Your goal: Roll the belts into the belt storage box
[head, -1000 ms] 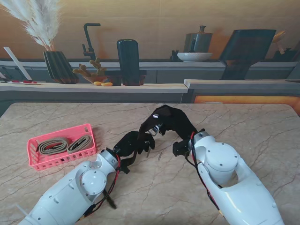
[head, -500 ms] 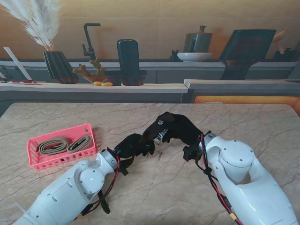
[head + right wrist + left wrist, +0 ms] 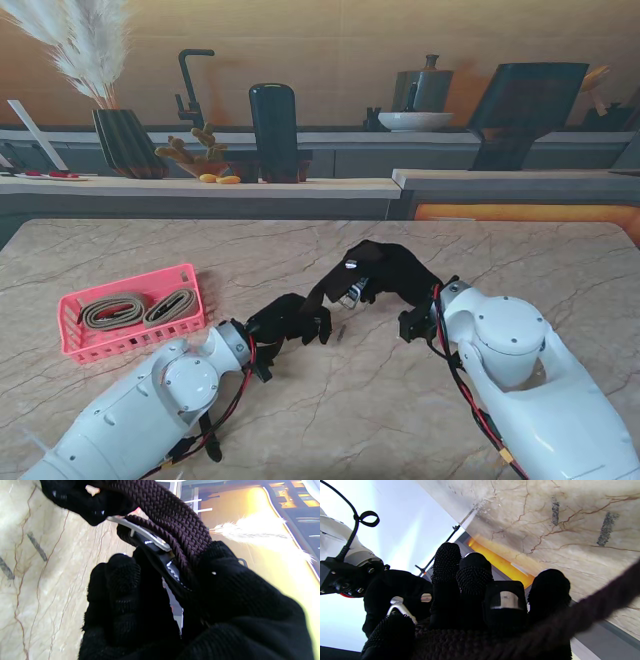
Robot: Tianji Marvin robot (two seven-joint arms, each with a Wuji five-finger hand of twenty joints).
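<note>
Marble-patterned tabletop [image 3: 520,260] runs under both our arms, with a counter of vases and kitchenware behind it at twelve o'clock.

Our right hand [image 3: 385,272] is clenched on the dark braided belt [image 3: 322,288]; the right wrist view shows the woven strap [image 3: 172,520] pinched between thumb and fingers [image 3: 120,580], with the silver buckle [image 3: 145,536] just beyond the fingertips. Our left hand [image 3: 290,320] sits at about eight o'clock from the right one, fingers curled, and the strap runs down from the right hand to it. In the left wrist view the braid [image 3: 582,615] crosses in front of the gloved fingers [image 3: 472,580] and seems to lie under them, so this hand too grips the belt, though the exact contact is partly hidden.

Compared with a second ago, the right hand has shifted toward three o'clock and a little nearer to us, taking the buckle end with it. The left hand has dropped lower toward the tabletop, and the strap between the two hands now looks more stretched out.

Farther out, at about nine o'clock from the left hand and well apart from it, the pink belt storage box [image 3: 75,345] rests on the tabletop where it was before, holding two rolled tan belts [image 3: 135,310] side by side.
</note>
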